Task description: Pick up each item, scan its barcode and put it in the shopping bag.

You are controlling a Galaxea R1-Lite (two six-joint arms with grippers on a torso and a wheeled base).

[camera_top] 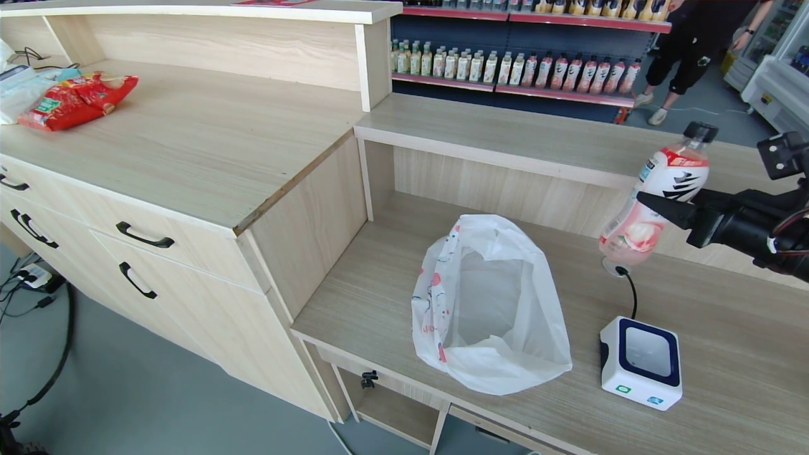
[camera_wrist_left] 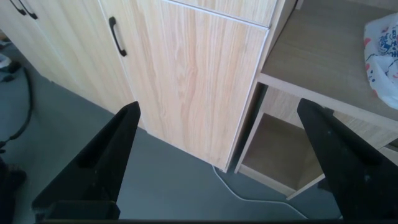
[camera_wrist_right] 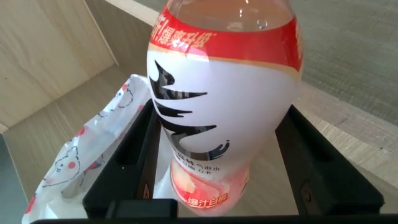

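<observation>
Above the counter [camera_top: 733, 322], near the scanner [camera_top: 641, 363] and right of the open bag [camera_top: 490, 303], your right gripper [camera_top: 648, 208] is clamped around the waist of the bottle [camera_top: 671, 174], a smooth, rigid, fairly weighty thing, I'd say, so a firm mid-body grip suits it.

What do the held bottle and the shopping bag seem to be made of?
Bottle: likely clear plastic, seen at the see-through neck, under a glossy printed wrap. Shopping bag: thin, translucent white plastic film, crinkled and slumped, with a printed side.
</observation>
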